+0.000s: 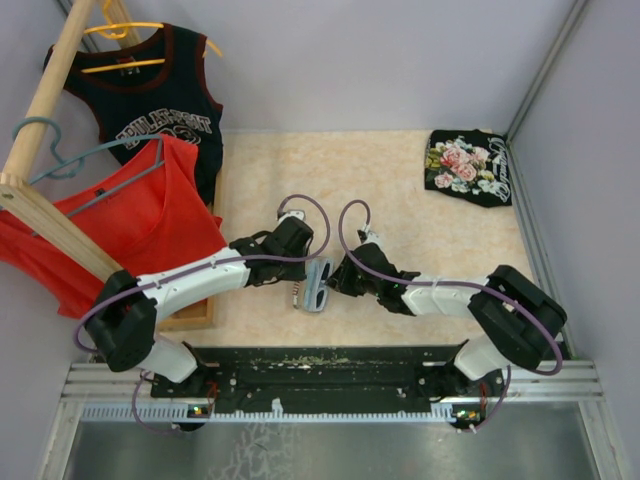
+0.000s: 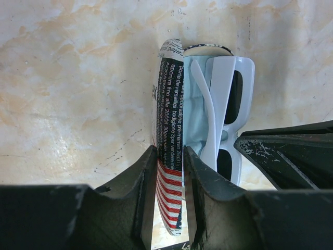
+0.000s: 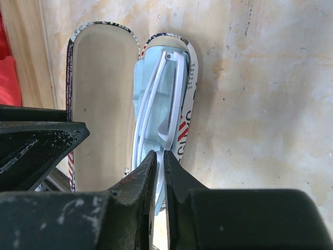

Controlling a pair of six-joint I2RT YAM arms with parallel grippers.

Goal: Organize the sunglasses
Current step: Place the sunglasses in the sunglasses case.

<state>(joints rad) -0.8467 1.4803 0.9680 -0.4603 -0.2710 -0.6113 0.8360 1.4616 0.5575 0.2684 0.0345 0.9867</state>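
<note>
The sunglasses lie folded inside the open case, bedded on a light-blue cloth. The white frame and thin arms run lengthwise down the case's lower half. That long axis points straight away from the right end effector, whose fingers have narrowed to a slit around the pair's middle, apparently pinching the white front frame. The right arm is therefore the one on the glasses, and any seating or release looks to be its job, done along that axis. Beside the filled half, the lid lies open, showing a bare beige lining. The left end effector is clamped across the lid's shell and steadies it from the other side. From above, the case sits mid-bench between the two end effectors, its length running roughly near to far. The case carries red-and-white flag stripes plus newsprint-style text, where "Porte de versailles" and "2000" can be made out. Farther off, a black jersey on a hanger has chest lettering too small to read reliably.
</note>
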